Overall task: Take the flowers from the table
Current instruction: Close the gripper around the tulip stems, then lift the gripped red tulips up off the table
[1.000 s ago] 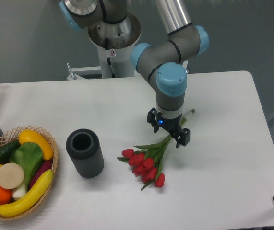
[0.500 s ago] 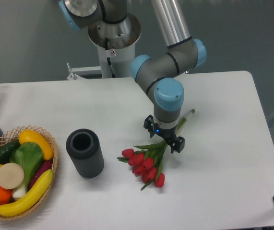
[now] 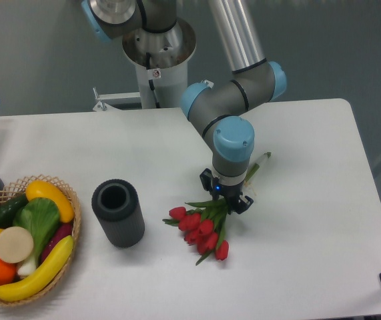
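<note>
No text or label can be read.

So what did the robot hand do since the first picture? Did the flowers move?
The hand came down and slid a little to the left along the stems, and its two fingers drew closer together around the stems of the flowers. Whether they grip yet is unclear. The flowers lie on the table where they were. The dark cylinder and the basket have not moved.

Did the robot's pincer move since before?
Yes. The pincer came down and leftward along the flowers, closer to the dark cylinder, which stayed put.
</note>
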`<state>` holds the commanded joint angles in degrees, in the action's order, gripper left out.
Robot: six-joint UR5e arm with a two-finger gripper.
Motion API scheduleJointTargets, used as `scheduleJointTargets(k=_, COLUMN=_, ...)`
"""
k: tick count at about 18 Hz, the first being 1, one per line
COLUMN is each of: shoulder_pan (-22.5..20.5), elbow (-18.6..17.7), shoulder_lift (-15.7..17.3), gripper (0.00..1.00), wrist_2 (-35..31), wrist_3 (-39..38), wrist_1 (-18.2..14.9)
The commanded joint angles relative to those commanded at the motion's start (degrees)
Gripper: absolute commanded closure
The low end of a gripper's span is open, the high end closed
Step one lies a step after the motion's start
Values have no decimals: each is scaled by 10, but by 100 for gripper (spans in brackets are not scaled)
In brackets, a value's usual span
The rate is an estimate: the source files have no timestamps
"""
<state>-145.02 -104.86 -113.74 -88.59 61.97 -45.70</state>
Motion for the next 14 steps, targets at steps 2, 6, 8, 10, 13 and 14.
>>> scheduleJointTargets(k=2, shoulder_pan=-2, elbow=3, shoulder_lift=16, gripper=100, wrist_2=0, wrist_3=0, wrist_1=0)
scheduleJointTargets(k=6, shoulder_pan=-11, elbow=11, shoulder_lift=44, gripper=100, wrist_2=6, wrist_3=-2, wrist_1=-2)
scheduleJointTargets(k=8, shoulder_pan=-12, elbow=15, shoulder_lift=69, gripper=100, wrist_2=-2, wrist_3=-3, wrist_1=-6)
scheduleJointTargets(k=10, shoulder_pan=-34, elbow=24, shoulder_lift=72, gripper=100, wrist_2=4, wrist_3=-27, wrist_1=-9)
scheduleJointTargets(k=13, shoulder_pan=-33, elbow=70, shoulder_lift=70, gripper=100, wrist_2=1, wrist_3=-33, wrist_1=-55)
scheduleJointTargets(k=14, shoulder_pan=-31, elbow=89, shoulder_lift=68, gripper=100, wrist_2=-1, wrist_3=-34, wrist_1=-79)
